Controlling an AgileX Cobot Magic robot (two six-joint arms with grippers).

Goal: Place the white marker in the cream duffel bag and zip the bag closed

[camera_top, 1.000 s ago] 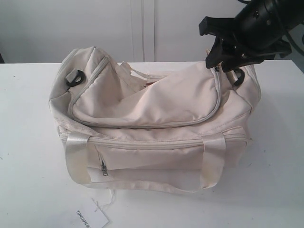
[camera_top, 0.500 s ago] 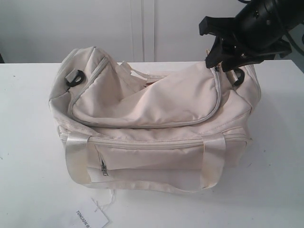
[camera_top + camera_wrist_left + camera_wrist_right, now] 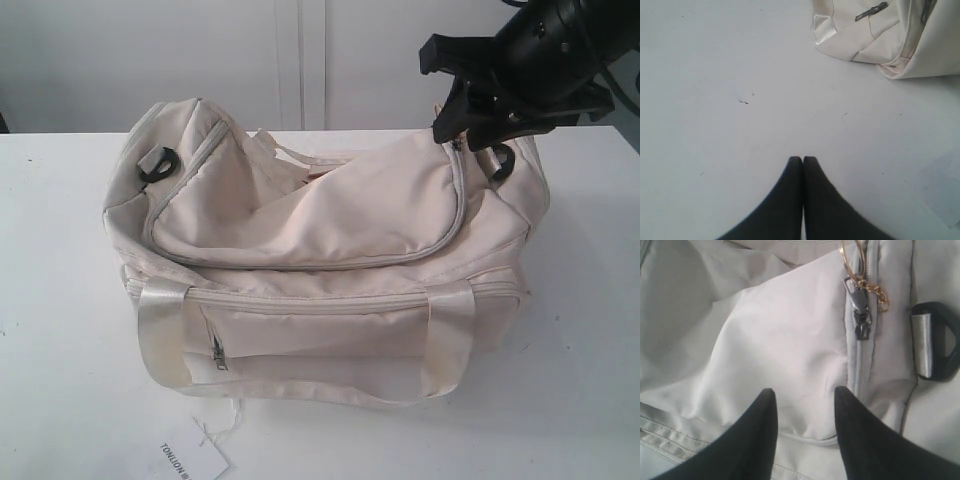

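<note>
Right fingers [image 3: 752, 440] apart, nothing btwn them, hanging over the right end of the bag [image 3: 330, 220], just beside the zip pull [image 3: 860, 315] w/ its gold chain [image 3: 876, 292]. Left fingers [image 3: 785, 200] pressed together over bare tabletop [image 3: 715, 75], bag corner near. Vs a sec ago: no change, I haven't moved, flap slumps the same. Marker not in sight anywhere; can't tell if it's inside. I reckon I'm paused before taking the pull to zip up.

White table [image 3: 70, 300] across lower frame; white panelled wall [image 3: 300, 60] along top; printed paper tag [image 3: 190, 460], bottom left.
</note>
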